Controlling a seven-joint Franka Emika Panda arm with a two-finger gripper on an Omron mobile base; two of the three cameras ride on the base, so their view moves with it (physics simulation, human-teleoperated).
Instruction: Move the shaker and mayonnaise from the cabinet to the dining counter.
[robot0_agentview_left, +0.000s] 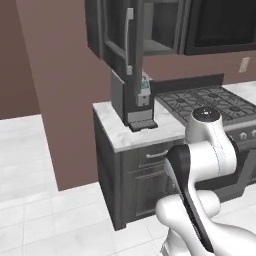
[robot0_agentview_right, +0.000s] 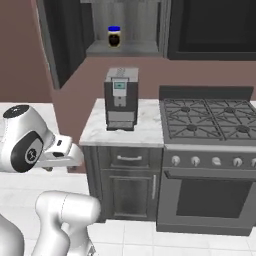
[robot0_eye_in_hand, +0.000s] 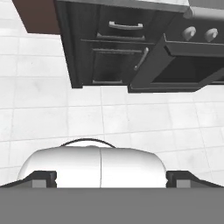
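The mayonnaise (robot0_agentview_right: 114, 36), a short jar with a blue lid, stands on the lower shelf of the open cabinet (robot0_agentview_right: 131, 49). The cabinet's dark door (robot0_agentview_left: 120, 35) is swung out, and its silver bar handle (robot0_agentview_left: 130, 42) faces me. The shaker is out of view, and so is the dining counter. In the hand view my gripper (robot0_eye_in_hand: 111, 179) points down at the floor in front of the drawer unit. Its fingertips (robot0_eye_in_hand: 43, 178) stand wide apart and open, with nothing between them. The arm is folded low, far below the cabinet shelf.
A dark coffee machine (robot0_agentview_right: 121, 97) sits on the small marble worktop (robot0_agentview_right: 147, 131) right under the cabinet. The gas stove (robot0_agentview_right: 210, 120) and oven (robot0_agentview_right: 205, 197) stand to its right. Below the worktop is the dark drawer unit (robot0_eye_in_hand: 118, 52). White tiled floor (robot0_agentview_left: 45, 200) lies open on the left.
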